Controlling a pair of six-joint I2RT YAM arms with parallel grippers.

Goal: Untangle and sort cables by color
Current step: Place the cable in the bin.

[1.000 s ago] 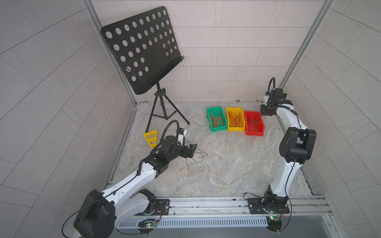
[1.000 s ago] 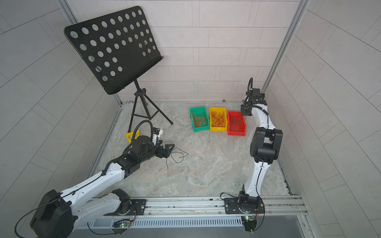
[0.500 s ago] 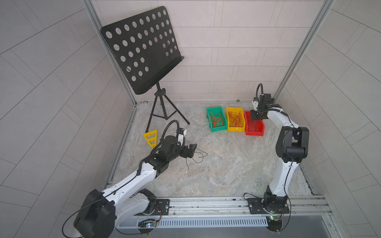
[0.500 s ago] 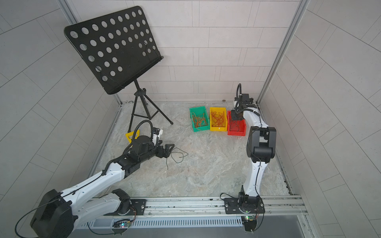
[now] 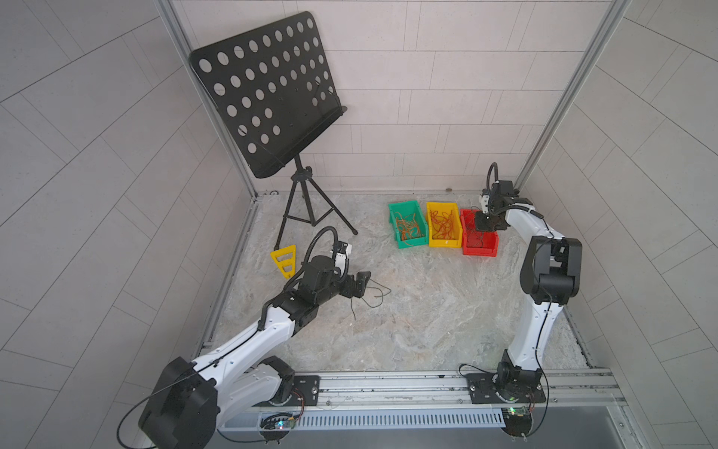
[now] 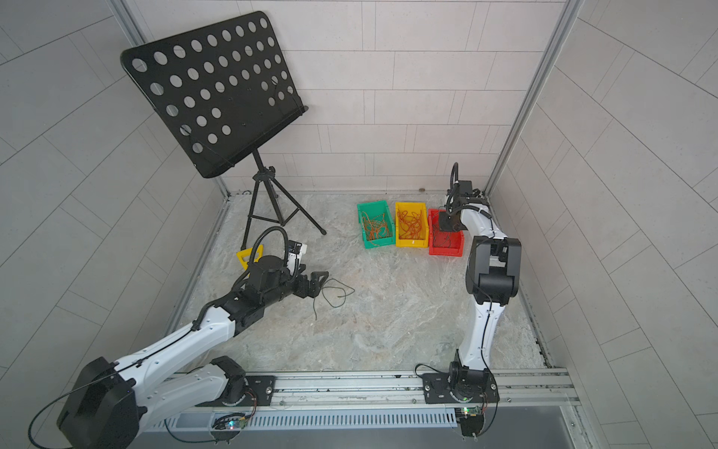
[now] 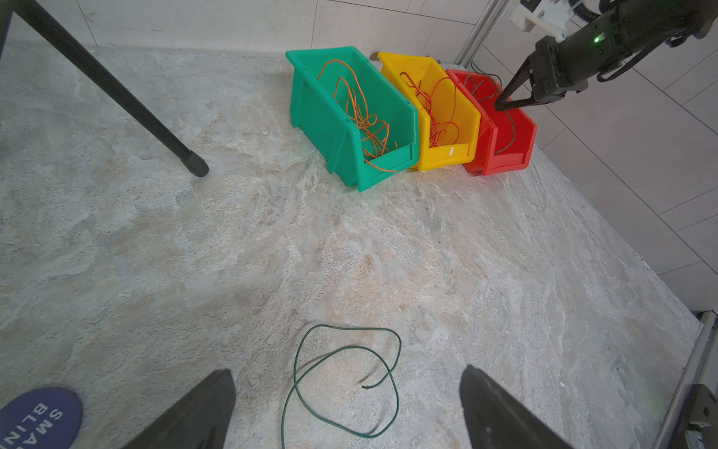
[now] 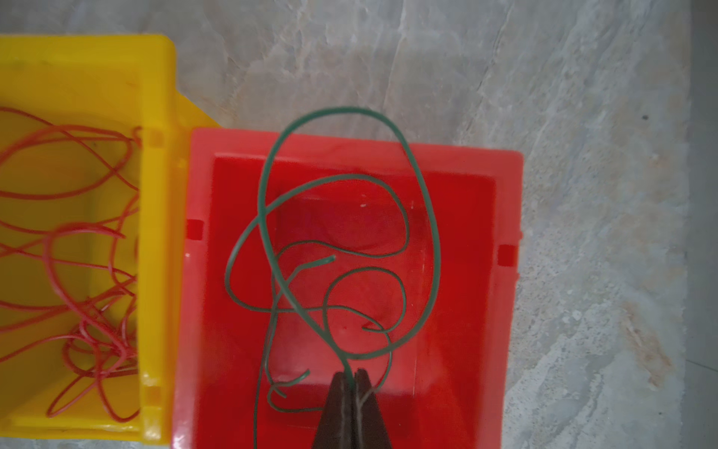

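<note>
Right pincer [image 8: 351, 376], clamped shut on a dark green cable [image 8: 342, 110], has swung in from the back corner to hang over the red bin [image 8: 509, 186] at a top view's upper right, so I'd guess a drop's next, arm hunched elbow-high, while the left pincer [image 7: 347, 371] gapes wide over the loose cable [image 7: 342, 325] on the floor.

Robotics lab test cell: pale tiled walls [image 5: 427, 97], aluminium corner post [image 5: 569, 97], stone-patterned tabletop [image 5: 427, 311], near-edge metal rail [image 5: 388, 385] carrying left arm [image 5: 252, 338] and right arm [image 5: 536, 326].
</note>
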